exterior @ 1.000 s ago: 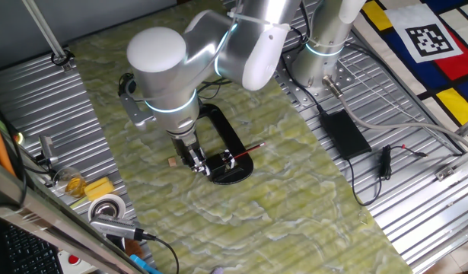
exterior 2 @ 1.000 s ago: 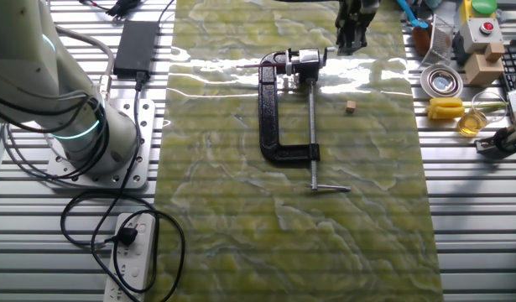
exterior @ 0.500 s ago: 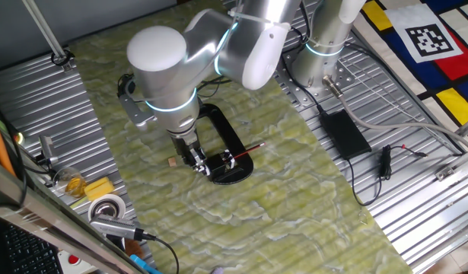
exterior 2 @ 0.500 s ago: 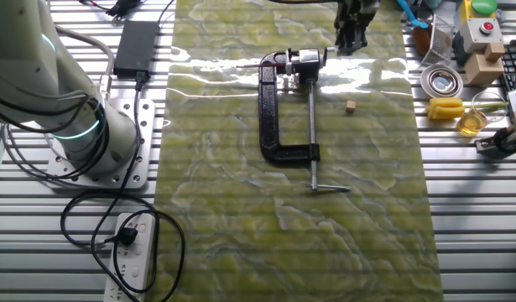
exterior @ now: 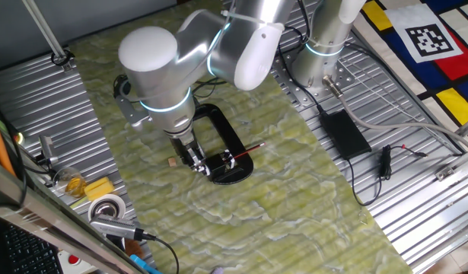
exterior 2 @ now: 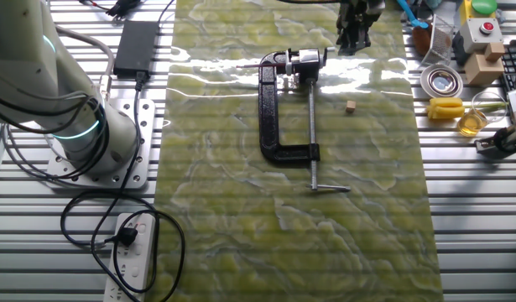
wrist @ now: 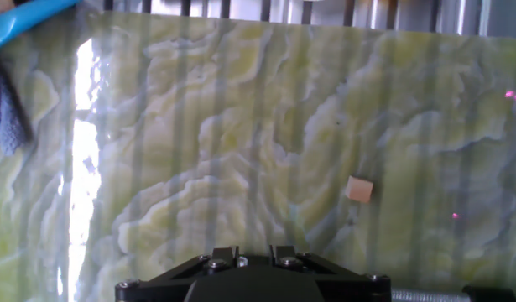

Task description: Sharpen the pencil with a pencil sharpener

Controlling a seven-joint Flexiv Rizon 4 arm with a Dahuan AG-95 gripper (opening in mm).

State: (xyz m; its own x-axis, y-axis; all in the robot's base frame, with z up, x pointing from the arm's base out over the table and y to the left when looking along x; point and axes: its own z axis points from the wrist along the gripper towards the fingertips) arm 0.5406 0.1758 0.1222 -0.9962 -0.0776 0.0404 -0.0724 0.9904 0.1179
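Tan cube (exterior: pixel 173 161) beside black clamp (exterior 2: pixel 278 117)

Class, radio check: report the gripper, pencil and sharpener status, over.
Gripper low beside the sharpener, finger state unclear. Pencil lying in the sharpener, unheld. C-clamp alongside; small tan cube nearby.

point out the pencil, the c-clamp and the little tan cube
pencil (exterior: pixel 249 150), one fixed view, red shaft
C-clamp (exterior 2: pixel 269 117), the other fixed view, black spine
tan cube (wrist: pixel 358 190), hand view, top face
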